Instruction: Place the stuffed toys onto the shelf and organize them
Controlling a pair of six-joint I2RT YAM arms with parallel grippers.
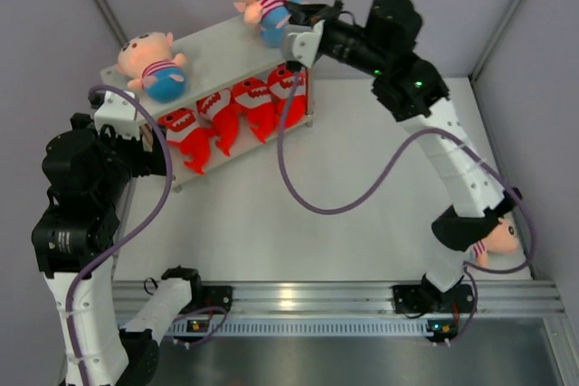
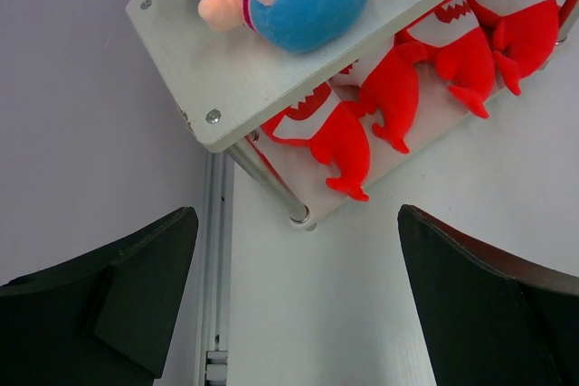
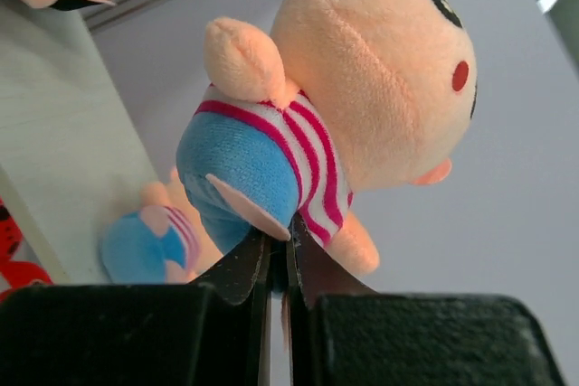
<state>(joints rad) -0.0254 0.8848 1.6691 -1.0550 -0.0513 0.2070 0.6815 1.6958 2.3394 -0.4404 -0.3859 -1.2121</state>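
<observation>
From above, the shelf stands slanted at the far left of the bench, with four red sharks in a row on its lower board. A boy doll lies at the left end of the top board. Only this view shows a second doll on the bench at the right edge, half hidden behind the right arm. The right wrist camera adds another doll, blue shorts toward the lens, on the right end of the top board. The overhead view does not show it. The right tool has its fingers pinched almost together on the bottom of the raised doll. It holds that doll up above the right end of the shelf, clear of the board. The left wrist camera shows the left tool spread wide with nothing between its fingers. It hangs just off the shelf's left corner, facing a leg and the nearest shark.
</observation>
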